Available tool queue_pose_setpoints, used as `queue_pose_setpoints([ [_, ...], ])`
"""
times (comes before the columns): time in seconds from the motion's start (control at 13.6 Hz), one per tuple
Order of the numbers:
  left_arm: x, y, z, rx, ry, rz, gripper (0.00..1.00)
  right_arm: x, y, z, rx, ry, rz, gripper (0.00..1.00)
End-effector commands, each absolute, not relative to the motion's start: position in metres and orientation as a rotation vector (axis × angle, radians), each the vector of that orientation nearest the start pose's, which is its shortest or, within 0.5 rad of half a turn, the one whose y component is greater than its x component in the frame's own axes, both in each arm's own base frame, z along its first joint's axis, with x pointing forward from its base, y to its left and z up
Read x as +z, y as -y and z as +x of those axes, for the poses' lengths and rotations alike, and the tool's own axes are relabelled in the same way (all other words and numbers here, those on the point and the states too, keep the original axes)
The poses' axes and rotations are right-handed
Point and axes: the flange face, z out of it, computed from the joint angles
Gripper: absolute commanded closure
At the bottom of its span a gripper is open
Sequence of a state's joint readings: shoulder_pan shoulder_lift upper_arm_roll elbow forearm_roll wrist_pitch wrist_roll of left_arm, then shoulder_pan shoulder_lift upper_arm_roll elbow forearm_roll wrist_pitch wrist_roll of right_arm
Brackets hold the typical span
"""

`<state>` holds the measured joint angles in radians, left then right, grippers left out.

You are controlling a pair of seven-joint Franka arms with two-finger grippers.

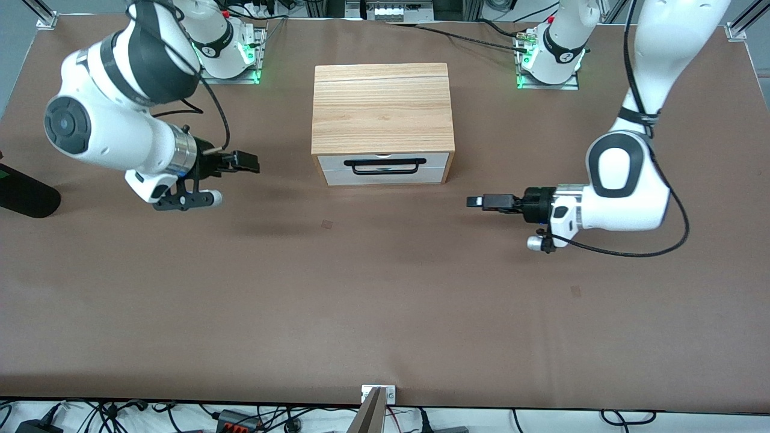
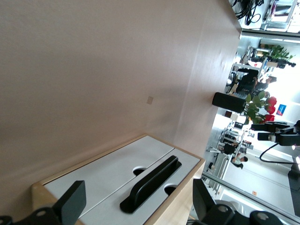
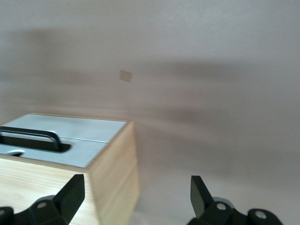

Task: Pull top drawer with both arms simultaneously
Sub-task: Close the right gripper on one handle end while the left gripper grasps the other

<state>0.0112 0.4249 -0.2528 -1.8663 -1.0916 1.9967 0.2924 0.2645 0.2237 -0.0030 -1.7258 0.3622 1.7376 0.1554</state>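
Observation:
The light-wood cabinet (image 1: 382,108) stands mid-table with its front toward the camera. The top drawer (image 1: 337,160) is closed, its white panel flush with the cabinet, and its black loop handle (image 1: 385,166) is free. My left gripper (image 1: 475,201) is open and empty, well above the table toward the left arm's end, apart from the cabinet. My right gripper (image 1: 248,162) is open and empty beside the cabinet toward the right arm's end. The left wrist view shows the drawer panel (image 2: 187,161) and handle (image 2: 150,183) past my open left gripper (image 2: 136,206). The right wrist view shows the panel (image 3: 86,152), the handle (image 3: 30,136) and my open right gripper (image 3: 136,194).
The lower white drawer panel (image 1: 385,178) sits under the top one. A black cylinder (image 1: 27,195) stands upright at the table edge at the right arm's end. Small tape marks (image 1: 326,224) are on the brown table (image 1: 385,300).

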Motion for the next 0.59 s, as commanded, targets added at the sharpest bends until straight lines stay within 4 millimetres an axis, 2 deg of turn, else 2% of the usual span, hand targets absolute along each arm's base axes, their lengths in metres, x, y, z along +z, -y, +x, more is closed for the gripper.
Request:
queue_pose_setpoints([
  [0.0, 0.314, 0.217, 0.569, -0.220, -0.159, 2.101, 0.00, 0.429, -0.197, 0.584, 0.443, -0.065, -2.667, 0.00],
  [0.07, 0.315, 0.212, 0.570, -0.232, -0.157, 2.089, 0.00, 0.419, -0.201, 0.585, 0.464, -0.087, -2.613, 0.00],
  [0.15, 0.304, 0.211, 0.571, -0.292, -0.140, 2.049, 0.00, 0.415, -0.206, 0.586, 0.475, -0.081, -2.556, 0.00],
  [0.22, 0.273, 0.219, 0.575, -0.354, -0.104, 1.973, 0.00, 0.404, -0.212, 0.588, 0.478, -0.033, -2.471, 0.00],
  [0.29, 0.261, 0.234, 0.573, -0.345, -0.056, 1.906, 0.00, 0.393, -0.216, 0.590, 0.473, 0.014, -2.403, 0.00],
  [0.37, 0.256, 0.249, 0.569, -0.315, -0.027, 1.845, 0.00, 0.379, -0.217, 0.592, 0.467, 0.056, -2.338, 0.00],
  [0.51, 0.239, 0.248, 0.563, -0.299, -0.013, 1.782, 0.00, 0.349, -0.223, 0.589, 0.431, 0.135, -2.192, 0.00],
])
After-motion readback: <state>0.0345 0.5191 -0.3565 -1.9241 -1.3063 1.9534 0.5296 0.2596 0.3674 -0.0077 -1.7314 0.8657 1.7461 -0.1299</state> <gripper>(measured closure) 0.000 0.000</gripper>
